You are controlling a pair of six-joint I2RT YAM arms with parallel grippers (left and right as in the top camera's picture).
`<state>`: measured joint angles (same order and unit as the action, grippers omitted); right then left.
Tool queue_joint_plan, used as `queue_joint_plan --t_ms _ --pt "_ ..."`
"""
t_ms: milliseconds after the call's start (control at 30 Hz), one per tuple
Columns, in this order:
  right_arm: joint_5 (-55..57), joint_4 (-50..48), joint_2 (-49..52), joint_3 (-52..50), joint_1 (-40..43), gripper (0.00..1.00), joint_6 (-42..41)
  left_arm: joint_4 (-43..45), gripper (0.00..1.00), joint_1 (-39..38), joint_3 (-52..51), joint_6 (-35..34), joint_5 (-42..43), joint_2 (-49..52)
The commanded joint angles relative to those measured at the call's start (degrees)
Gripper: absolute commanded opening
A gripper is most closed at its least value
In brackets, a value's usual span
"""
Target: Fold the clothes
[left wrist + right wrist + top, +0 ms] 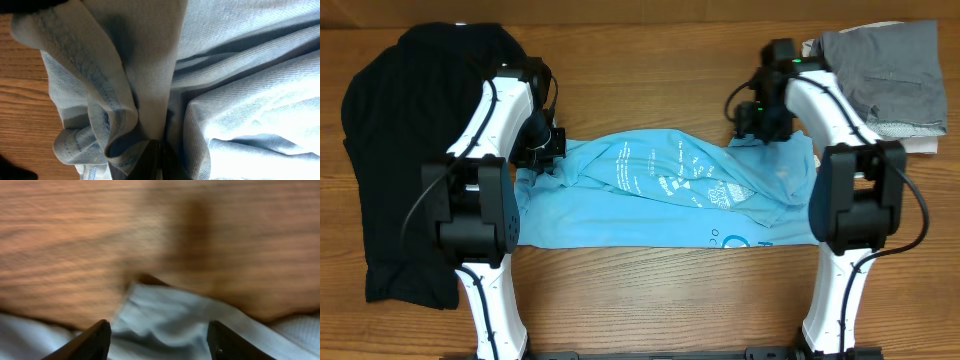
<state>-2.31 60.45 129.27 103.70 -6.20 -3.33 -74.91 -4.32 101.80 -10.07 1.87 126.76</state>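
Bunched folds of the light blue T-shirt [150,75] are seen close up in the left wrist view, where a hemmed edge with visible stitching is gathered down into the left gripper [157,161]. That claw is pressed together, and a ridge of the blue fabric is pinched in it. From overhead, the left gripper [546,150] is found at the far left corner of the T-shirt [660,195], which is spread crumpled across the middle of the table [650,80] between the two arms. White lettering [705,190] is shown on its upper side, towards the right.

At the far right corner of the T-shirt, the right gripper [760,122] is held low over the cloth. In the blurred right wrist view its two dark fingers [95,341] are spread well apart, and nothing is clamped by the right gripper [159,332]. A pale blue edge of fabric [165,310] is seen lying on the wood beyond and between the fingers.

On the left side of the table, the black shirt [390,150] is laid in a long heap from the far edge towards the near edge, partly hidden by the left arm. A grey garment [890,65] is piled in the far right corner, on top of a white cloth [920,145].
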Motion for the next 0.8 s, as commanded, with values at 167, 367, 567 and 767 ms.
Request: queue_joint_plan --t_ms 167,367,567,767 --pt "5.73 -3.61 -1.16 -0.33 -2.16 0.6 -1.16 0.22 0.04 0.17 -0.33 1.25 -0.42 -0.55" --pt "6.27 -5.22 -0.5 -2.43 -2.16 0.47 -1.18 0.24 0.04 0.17 -0.33 1.25 -0.42 -0.55" --pt "4.55 -5.75 1.42 -2.51 -2.16 0.45 -1.25 0.22 0.04 0.17 -0.33 1.27 -0.42 -0.55" --pt "4.15 -6.67 2.01 -2.51 -2.16 0.21 -2.58 0.26 0.04 0.17 -0.33 1.27 -0.42 -0.52"
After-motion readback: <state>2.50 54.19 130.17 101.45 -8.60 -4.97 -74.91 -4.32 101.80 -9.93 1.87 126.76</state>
